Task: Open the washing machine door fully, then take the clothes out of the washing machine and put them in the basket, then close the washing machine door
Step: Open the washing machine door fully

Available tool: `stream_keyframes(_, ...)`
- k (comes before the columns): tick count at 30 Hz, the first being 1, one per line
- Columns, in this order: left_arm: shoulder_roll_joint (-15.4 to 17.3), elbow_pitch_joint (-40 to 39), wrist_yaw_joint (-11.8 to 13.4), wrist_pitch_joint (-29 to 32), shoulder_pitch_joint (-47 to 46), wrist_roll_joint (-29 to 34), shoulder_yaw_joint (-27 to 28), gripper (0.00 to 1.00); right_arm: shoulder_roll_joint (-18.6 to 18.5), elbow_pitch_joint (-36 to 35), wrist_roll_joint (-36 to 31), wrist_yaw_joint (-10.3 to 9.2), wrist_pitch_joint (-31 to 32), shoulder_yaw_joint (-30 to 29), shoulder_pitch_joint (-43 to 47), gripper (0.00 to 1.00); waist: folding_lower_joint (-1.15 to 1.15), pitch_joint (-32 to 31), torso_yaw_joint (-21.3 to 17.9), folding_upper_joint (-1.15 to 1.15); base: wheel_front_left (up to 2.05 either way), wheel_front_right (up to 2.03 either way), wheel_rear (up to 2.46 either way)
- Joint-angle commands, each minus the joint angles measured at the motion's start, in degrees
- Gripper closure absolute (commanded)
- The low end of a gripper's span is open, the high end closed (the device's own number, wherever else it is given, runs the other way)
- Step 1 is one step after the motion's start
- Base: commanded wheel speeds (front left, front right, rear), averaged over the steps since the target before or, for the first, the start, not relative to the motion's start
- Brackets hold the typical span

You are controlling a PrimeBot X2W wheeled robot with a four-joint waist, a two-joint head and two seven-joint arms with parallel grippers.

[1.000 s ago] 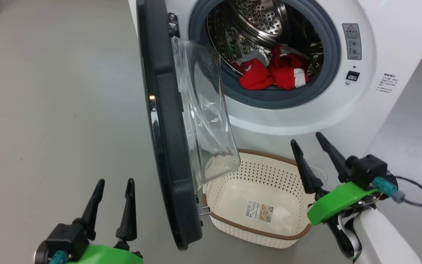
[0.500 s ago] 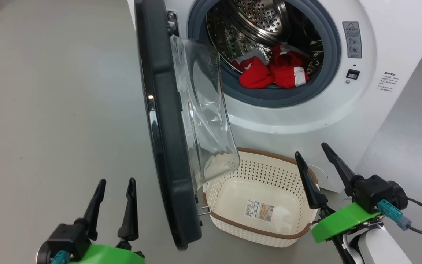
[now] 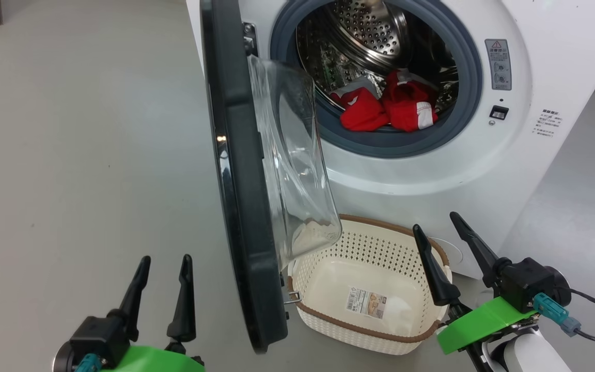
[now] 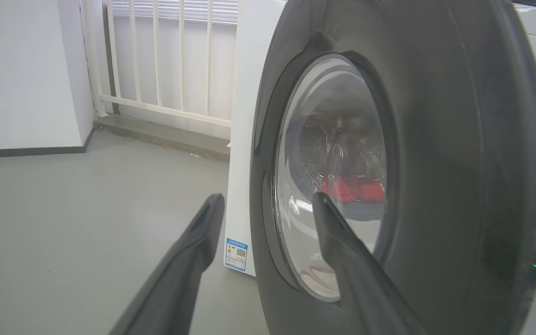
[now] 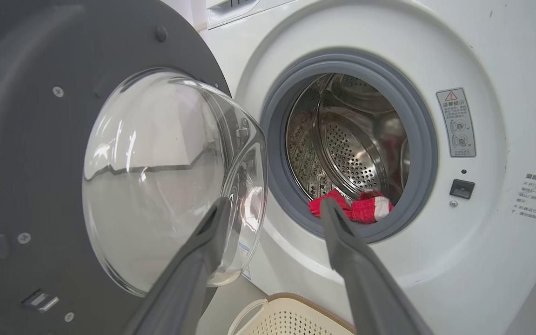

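Red clothes [image 3: 388,109] lie in a loose heap at the front of the steel drum of the washing machine [image 3: 406,175], just behind the grey gasket. The door [image 3: 240,206] stands swung out on its left-side hinge, roughly square to the machine front, with its glass bowl hanging over the left end of the basket [image 3: 375,248]. The basket stands on the floor [image 3: 70,155] against the foot of the machine, below the drum mouth, with no clothes in it yet. The left gripper [image 3: 166,258] sits on the outer side of the door, near its lower edge but apart from it; its jaws are spread wide and hold nothing. The right gripper [image 3: 435,221] hovers above the right end of the basket, jaws likewise wide and empty, pointing up toward the drum mouth. By the look of it, the door could swing wider, so the step in hand is probably to finish opening it before reaching in. Push on the inner face of the black rim, not on the glass bowl, and keep the push low and steady so the door does not rebound. Check that the bowl clears the basket rim as it swings. For the reach that follows, enter the drum above the gasket lip, close on the thickest fold of the heap, and lift before withdrawing so no cloth drags across the rubber.
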Motion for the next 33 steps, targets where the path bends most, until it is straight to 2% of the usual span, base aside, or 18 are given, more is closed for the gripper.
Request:
stream_keyframes(1, 0.5, -1.0, -0.3, -0.7, -0.7, 0.5, 1.9, 0.02, 0.2, -1.6, 0.4, 0.28, -0.4, 1.2, -0.2, 0.0, 0.0, -0.1, 0.0, 0.0, 0.0, 0.0, 0.0)
stream_keyframes(2, 0.5, -0.9, -0.3, -0.7, -0.7, 0.6, 1.9, 0.1, 0.2, -1.6, 0.4, 0.28, -0.4, 1.2, -0.2, 0.0, 0.0, -0.2, 0.0, 0.0, 0.0, 0.0, 0.0)
stream_keyframes(4, 0.5, -0.8, -0.3, -0.7, -0.6, 0.7, 1.8, 0.51, 0.2, -1.5, 0.3, 0.28, -0.4, 1.3, -0.1, 0.0, 0.0, -0.4, 0.0, 0.0, 0.0, 0.0, 0.0)
stream_keyframes(5, 0.6, -0.8, -0.4, -0.7, -0.6, 0.8, 1.7, 0.64, 0.2, -1.5, 0.3, 0.28, -0.4, 1.3, -0.1, 0.0, 0.0, -0.5, 0.0, 0.0, 0.0, 0.0, 0.0)
stream_keyframes(6, 0.6, -0.8, -0.6, -0.7, -0.6, 0.9, 1.6, 1.0, 0.2, -1.6, 0.4, 0.28, -0.4, 1.3, 0.0, 0.0, 0.0, -0.5, 0.0, 0.0, 0.0, 0.0, 0.0)
stream_keyframes(12, 0.5, -2.4, -0.9, -0.7, -1.1, 1.3, 1.7, 1.0, 0.2, -1.4, 0.5, 0.28, -0.4, 1.2, 0.0, 0.0, 0.0, -0.4, -0.1, 0.0, 0.0, 0.0, 0.0)
stream_keyframes(21, 0.0, -10.0, -1.8, -0.7, -4.6, 2.6, 3.6, 1.0, 0.2, -1.2, 0.0, 0.28, -0.4, 0.4, -0.5, 0.0, 0.0, 0.2, 0.2, 0.0, 0.0, 0.0, 0.0)
stream_keyframes(33, -0.5, -20.6, -3.5, -0.3, -11.8, 3.8, 0.7, 1.0, 0.2, -0.7, -0.4, 0.28, -0.4, 0.5, -1.7, 0.0, 0.0, 1.0, -0.4, 0.0, 0.0, 0.0, 0.0)
